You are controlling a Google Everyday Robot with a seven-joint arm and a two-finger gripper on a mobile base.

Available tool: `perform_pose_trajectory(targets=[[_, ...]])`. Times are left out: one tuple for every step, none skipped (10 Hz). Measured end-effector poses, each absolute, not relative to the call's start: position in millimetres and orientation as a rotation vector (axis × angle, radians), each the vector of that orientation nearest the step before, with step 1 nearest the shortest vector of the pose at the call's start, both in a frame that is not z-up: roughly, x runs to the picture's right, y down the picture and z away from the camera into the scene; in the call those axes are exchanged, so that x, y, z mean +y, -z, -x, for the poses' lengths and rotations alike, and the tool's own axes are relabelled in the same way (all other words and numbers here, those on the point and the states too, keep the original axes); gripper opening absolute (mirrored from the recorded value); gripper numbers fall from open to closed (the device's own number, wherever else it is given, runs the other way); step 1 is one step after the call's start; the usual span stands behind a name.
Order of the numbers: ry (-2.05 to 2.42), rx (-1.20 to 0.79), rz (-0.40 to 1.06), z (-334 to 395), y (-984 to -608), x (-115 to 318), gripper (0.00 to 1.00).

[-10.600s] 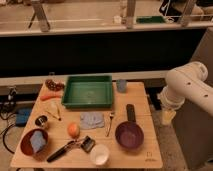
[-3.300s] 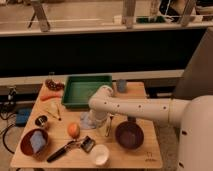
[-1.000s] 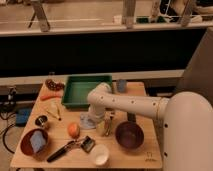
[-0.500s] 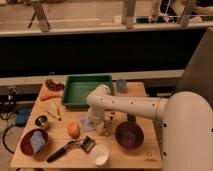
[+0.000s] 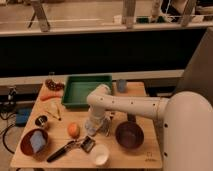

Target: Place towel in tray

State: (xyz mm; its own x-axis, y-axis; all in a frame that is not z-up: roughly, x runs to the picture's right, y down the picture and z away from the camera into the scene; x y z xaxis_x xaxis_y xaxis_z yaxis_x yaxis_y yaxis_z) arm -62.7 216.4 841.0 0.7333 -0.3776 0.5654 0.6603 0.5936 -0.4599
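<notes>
The green tray [image 5: 86, 89] stands at the back middle of the wooden table [image 5: 145, 150]. The grey-blue towel [image 5: 103, 128] lies just in front of the tray, mostly hidden under my gripper. My white arm reaches in from the right, bends near the tray's front edge and points down. The gripper [image 5: 94, 126] is down at the towel, on or just above it.
A purple bowl [image 5: 129, 134] sits right of the towel and a white cup [image 5: 101, 157] in front. An orange [image 5: 73, 130], a black-handled brush [image 5: 65, 149] and a brown bowl with a blue cloth [image 5: 34, 142] lie left. A blue cup [image 5: 121, 85] stands right of the tray.
The arm has swung in from the right side and come down over the towel. In the last second it has moved slightly and the gripper has been closing.
</notes>
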Motion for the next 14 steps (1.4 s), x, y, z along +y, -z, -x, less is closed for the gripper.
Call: perform_pose_trajectory(targets=[[0.624,-0.440,0.691,65,-833,205,0.00],[0.624,-0.442,0.681,67,-825,195,0.00],[0.629,-0.444,0.672,69,-812,181,0.00],[0.633,-0.444,0.663,70,-805,172,0.00],[0.638,-0.442,0.655,70,-799,163,0.00],[0.637,-0.442,0.643,73,-794,152,0.00],[0.636,-0.445,0.627,80,-788,138,0.00],[0.636,-0.446,0.616,86,-784,128,0.00],[0.639,-0.444,0.610,89,-783,123,0.00],[0.638,-0.442,0.602,91,-783,117,0.00],[0.635,-0.436,0.597,89,-786,111,0.00],[0.629,-0.438,0.589,87,-789,105,0.00],[0.619,-0.439,0.577,81,-795,93,0.00],[0.612,-0.437,0.571,76,-798,87,0.00]])
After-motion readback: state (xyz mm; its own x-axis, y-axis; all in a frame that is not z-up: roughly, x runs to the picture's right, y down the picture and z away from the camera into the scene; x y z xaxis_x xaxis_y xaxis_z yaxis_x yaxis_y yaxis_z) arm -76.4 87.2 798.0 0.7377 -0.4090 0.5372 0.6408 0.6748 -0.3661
